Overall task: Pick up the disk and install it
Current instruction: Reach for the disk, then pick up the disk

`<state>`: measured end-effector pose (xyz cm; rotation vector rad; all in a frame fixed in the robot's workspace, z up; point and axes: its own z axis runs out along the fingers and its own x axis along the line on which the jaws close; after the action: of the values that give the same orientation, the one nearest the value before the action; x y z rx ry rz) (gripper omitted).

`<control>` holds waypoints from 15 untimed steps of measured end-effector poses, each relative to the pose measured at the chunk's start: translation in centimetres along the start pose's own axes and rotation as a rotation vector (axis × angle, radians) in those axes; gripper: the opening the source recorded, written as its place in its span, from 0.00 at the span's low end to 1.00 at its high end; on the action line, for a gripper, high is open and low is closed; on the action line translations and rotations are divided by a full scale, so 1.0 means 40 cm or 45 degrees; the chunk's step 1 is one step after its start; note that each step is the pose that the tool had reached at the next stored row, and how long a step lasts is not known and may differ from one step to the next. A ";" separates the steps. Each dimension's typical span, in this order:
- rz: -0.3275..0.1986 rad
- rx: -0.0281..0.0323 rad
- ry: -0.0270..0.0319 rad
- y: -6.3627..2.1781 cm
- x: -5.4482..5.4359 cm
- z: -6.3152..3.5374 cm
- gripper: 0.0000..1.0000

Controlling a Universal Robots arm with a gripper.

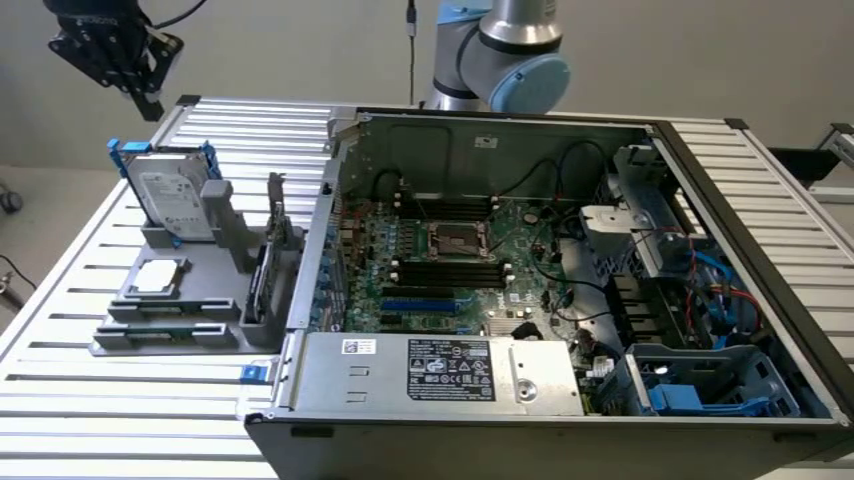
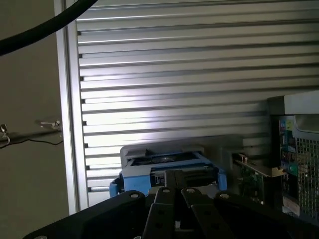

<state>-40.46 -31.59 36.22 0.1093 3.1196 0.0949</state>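
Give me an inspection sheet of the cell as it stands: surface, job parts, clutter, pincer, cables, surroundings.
Surface: slatted metal table, carrying an open computer case and a grey holder.
Job's things: disk stands upright in the holder, in its blue carrier, not held.
Clutter: small square chip lying flat on the holder; a card standing on edge in the holder, on the side nearest the case.
Grippers: pincer shut, empty, in the air above the disk.
Cables: black cable running off the pincer; black wires and blue cables inside the case.
Surroundings: arm beyond the case's far wall; plain wall.
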 end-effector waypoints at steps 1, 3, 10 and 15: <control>-0.001 0.0007 0.0012 0.000 0.008 0.001 0.11; -0.003 0.0030 0.0039 -0.001 0.022 0.003 0.11; -0.010 0.0073 0.0069 0.000 0.038 0.003 0.11; -0.010 0.0073 0.0069 0.000 0.038 0.003 0.11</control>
<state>-41.97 -31.49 36.06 0.0975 3.1256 0.0863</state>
